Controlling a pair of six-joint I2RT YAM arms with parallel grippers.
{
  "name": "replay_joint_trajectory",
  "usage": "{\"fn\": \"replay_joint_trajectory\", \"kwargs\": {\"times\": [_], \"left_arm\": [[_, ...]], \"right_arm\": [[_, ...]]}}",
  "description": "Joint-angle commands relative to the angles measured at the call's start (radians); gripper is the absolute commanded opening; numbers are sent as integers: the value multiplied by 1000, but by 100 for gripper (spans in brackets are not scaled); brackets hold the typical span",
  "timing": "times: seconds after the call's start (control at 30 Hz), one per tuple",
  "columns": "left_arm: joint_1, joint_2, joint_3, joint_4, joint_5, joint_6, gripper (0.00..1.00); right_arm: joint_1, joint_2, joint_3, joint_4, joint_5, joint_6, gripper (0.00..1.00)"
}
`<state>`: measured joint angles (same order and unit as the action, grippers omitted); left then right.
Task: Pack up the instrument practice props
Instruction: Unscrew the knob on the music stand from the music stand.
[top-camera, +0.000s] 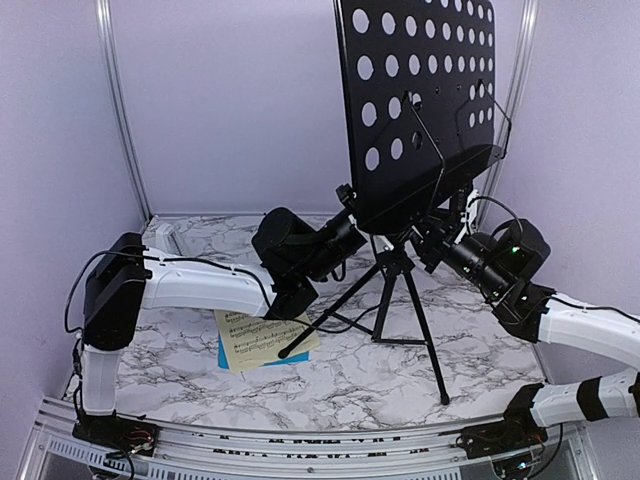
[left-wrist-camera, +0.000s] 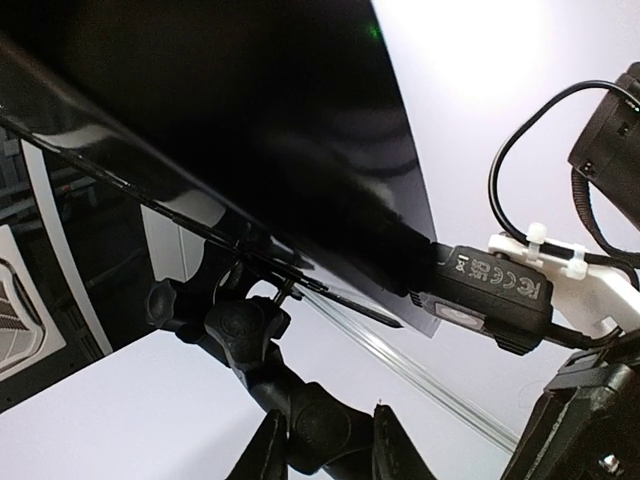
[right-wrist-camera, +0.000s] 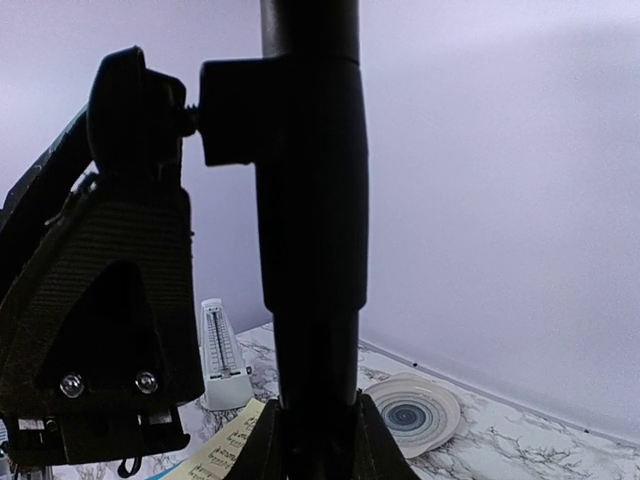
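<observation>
The black music stand (top-camera: 410, 195) stands upright on its tripod legs mid-table (top-camera: 340, 385). Its post is vertical, and its glossy hole-punched desk is tipped back, facing the arms' side. The right gripper (right-wrist-camera: 318, 440) is clamped narrowly on the post, and the left gripper (left-wrist-camera: 325, 455) is closed around the jointed neck just under the desk.

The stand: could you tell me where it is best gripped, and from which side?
Probably take the stand by its post below the desk, coming in level from the side: it is slim, round and upright, so jaws close squarely across it. The desk is wide and tilted; the legs splay.
</observation>
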<state>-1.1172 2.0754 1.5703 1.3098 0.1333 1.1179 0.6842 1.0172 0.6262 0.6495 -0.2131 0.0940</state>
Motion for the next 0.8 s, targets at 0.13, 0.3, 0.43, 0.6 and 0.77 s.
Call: {"fn": "replay_joint_trajectory", "kwargs": {"times": [0.13,0.3,0.43,0.6,0.77], "left_arm": [[-75,98,118,283,-244,-207,0],[-117,134,161,301,-389,-291,0],[-131,153,172,300,-414,-342,4],[-134,158,172,299,-414,-263,36],[-115,89,48,299,-370,-205,72]], "right_arm": [[8,11,87,79,-26,20,13],[9,20,92,68,-28,16,13],[9,21,95,61,-23,9,12],[9,9,111,26,-6,-10,12],[9,3,121,4,10,-26,12]]}}
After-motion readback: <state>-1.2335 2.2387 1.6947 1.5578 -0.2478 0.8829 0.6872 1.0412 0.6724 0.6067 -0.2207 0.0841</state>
